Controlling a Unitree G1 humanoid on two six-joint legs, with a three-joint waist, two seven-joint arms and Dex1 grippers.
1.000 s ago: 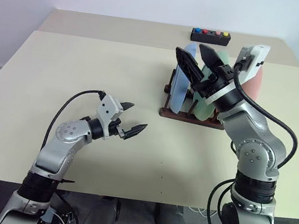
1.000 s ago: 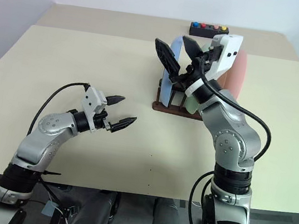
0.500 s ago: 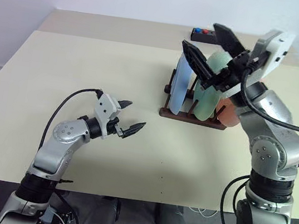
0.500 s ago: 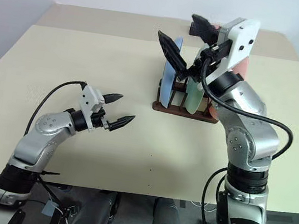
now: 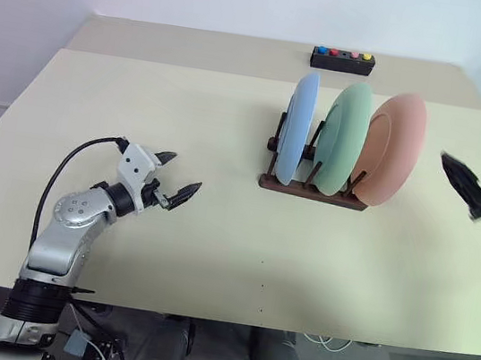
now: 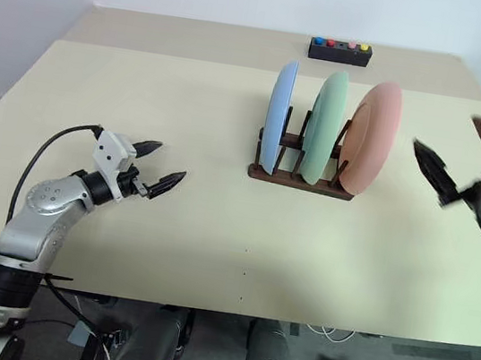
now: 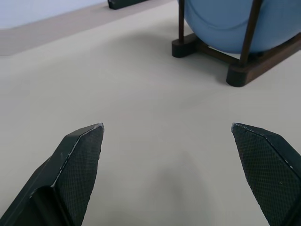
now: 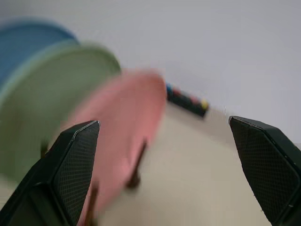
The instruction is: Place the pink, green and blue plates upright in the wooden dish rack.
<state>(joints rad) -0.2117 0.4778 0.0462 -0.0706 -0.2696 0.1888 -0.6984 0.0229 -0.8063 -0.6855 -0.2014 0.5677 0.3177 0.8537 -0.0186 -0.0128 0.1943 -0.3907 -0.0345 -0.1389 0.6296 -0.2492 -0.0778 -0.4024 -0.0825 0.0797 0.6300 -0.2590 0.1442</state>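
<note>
Behind wooden dish rack (image 5: 312, 189): unlabelled button box (image 5: 341, 61)

Bare table (image 5: 211, 257) surrounds the wooden dish rack (image 5: 311, 191) on all sides. Its upright plates (image 5: 348, 140) fill the slots; a black button box (image 5: 341, 61) stands well behind.

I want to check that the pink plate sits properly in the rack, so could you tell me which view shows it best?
The left eye view: the pink plate stands upright at the rack's right end, whole and unobstructed. The right eye view shows the same. The right wrist view shows it blurred; the left wrist view shows the blue plate instead.
</note>
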